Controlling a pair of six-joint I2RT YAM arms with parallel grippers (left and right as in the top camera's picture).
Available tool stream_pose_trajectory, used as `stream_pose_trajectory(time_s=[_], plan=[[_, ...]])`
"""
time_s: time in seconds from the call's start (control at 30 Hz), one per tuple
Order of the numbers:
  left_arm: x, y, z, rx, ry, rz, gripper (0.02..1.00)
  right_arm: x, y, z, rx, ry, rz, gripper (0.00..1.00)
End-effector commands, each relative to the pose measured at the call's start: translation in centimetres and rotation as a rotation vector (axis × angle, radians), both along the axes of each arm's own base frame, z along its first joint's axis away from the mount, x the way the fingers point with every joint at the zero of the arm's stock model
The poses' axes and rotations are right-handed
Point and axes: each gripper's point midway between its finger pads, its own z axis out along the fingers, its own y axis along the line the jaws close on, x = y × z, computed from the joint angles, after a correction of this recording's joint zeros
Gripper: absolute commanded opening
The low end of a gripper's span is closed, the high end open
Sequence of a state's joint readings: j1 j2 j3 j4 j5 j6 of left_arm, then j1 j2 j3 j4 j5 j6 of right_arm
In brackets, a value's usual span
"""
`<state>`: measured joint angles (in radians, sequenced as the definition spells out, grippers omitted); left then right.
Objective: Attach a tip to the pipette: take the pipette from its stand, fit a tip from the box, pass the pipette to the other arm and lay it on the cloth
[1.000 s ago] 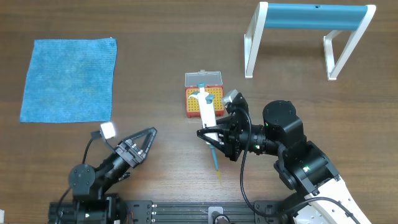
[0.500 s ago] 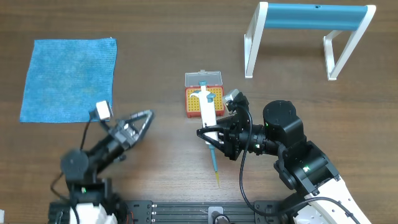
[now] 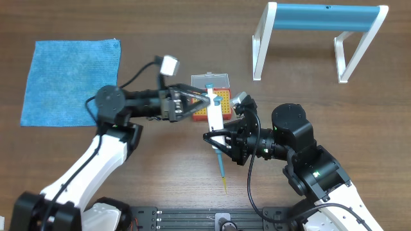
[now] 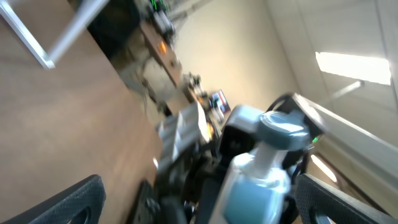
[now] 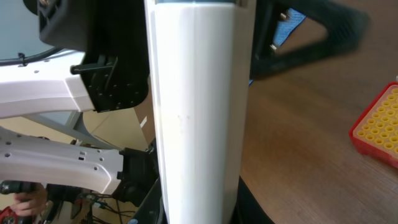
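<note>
My right gripper (image 3: 222, 138) is shut on the white body of the pipette (image 3: 214, 117), held over the table just in front of the tip box (image 3: 222, 97). The pipette's blue head (image 4: 268, 144) points toward the box, and its fitted tip (image 3: 224, 182) points toward the near edge. My left gripper (image 3: 204, 102) stands open, its fingers on either side of the pipette's head (image 3: 210, 97). In the right wrist view the pipette body (image 5: 199, 112) runs up the middle, with the yellow tip rack (image 5: 379, 124) beside it. The blue cloth (image 3: 70, 83) lies flat at the far left.
The white pipette stand with its blue bar (image 3: 321, 16) is at the far right, nothing hanging on it. The tip box's clear lid (image 3: 210, 81) is swung open toward the far side. A black metal rail lies between the arms' bases.
My left arm has swung from the near left up and across the table, bringing its open fingers around the pipette's head. The right arm and pipette have stayed still.
</note>
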<state>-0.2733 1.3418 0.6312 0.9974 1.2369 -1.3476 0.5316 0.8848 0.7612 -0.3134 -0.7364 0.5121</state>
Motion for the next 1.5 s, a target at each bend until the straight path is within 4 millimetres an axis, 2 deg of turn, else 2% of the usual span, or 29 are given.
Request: stream_pose_trajectory(time_s=[0.03, 0.2, 0.3, 0.47, 0.5, 0.57, 0.6, 0.63, 0.7, 0.8, 0.87, 0.9, 1.1, 1.2, 1.23, 1.27, 1.37, 1.5], plan=[[-2.3, -1.8, -0.6, 0.033, -0.046, -0.188, 0.982, -0.3, 0.2, 0.9, 0.021, -0.008, 0.016, 0.082], [-3.5, -1.7, 0.1, 0.025, -0.142, -0.236, 0.982, -0.3, 0.2, 0.9, 0.021, -0.008, 0.016, 0.082], [-3.7, -1.6, 0.6, 0.011, -0.202, -0.232, 0.974, -0.3, 0.2, 0.9, 0.021, -0.008, 0.016, 0.082], [-3.4, -1.6, 0.8, 0.004, -0.204, -0.215, 0.932, -0.3, 0.2, 0.9, 0.021, -0.008, 0.016, 0.082], [-3.3, -1.6, 0.9, 0.001, -0.204, -0.207, 0.901, -0.3, 0.2, 0.9, 0.021, -0.008, 0.016, 0.082], [-2.8, -1.7, 1.1, -0.01, -0.204, -0.178, 0.774, -0.3, 0.2, 0.9, 0.021, -0.007, 0.016, 0.082], [-2.6, -1.7, 1.2, -0.014, -0.21, -0.165, 0.54, -0.3, 0.2, 0.9, 0.021, -0.008, 0.016, 0.082], [-2.5, -1.7, 1.3, -0.018, -0.209, -0.156, 0.426, -0.3, 0.2, 0.9, 0.021, -0.008, 0.016, 0.082], [-2.1, -1.8, 1.4, -0.025, -0.207, -0.136, 0.321, -0.3, 0.2, 0.9, 0.021, -0.008, 0.016, 0.082], [-1.9, -1.8, 1.5, -0.03, -0.205, -0.122, 0.255, -0.3, 0.2, 0.9, 0.021, -0.007, 0.016, 0.082], [-1.8, -2.0, 1.7, -0.037, -0.203, -0.113, 0.167, -0.3, 0.2, 0.9, 0.022, -0.007, 0.016, 0.082], [-1.9, -2.1, 1.8, -0.041, -0.203, -0.11, 0.029, -0.3, 0.2, 0.9, 0.021, -0.007, 0.016, 0.084], [-3.6, -3.4, 2.5, -0.071, -0.268, -0.156, 0.029, -0.6, 0.3, 1.0, 0.029, -0.002, 0.037, 0.08], [-3.9, -3.6, 2.5, -0.072, -0.28, -0.165, 0.029, -0.6, 0.3, 1.0, 0.029, -0.002, 0.037, 0.084], [-3.9, -3.6, 2.5, -0.072, -0.284, -0.164, 0.029, -0.6, 0.3, 1.0, 0.029, -0.002, 0.037, 0.349], [-3.9, -3.6, 2.4, -0.071, -0.29, -0.164, 0.027, -0.6, 0.3, 1.0, 0.029, -0.003, 0.036, 0.822], [-3.6, -3.4, 2.3, -0.067, -0.289, -0.158, 0.027, -0.5, 0.3, 1.0, 0.025, -0.005, 0.029, 0.847], [-2.4, -2.5, 1.9, -0.048, -0.261, -0.12, 0.029, 0.3, -0.2, 0.9, 0.018, -0.013, -0.006, 0.851]])
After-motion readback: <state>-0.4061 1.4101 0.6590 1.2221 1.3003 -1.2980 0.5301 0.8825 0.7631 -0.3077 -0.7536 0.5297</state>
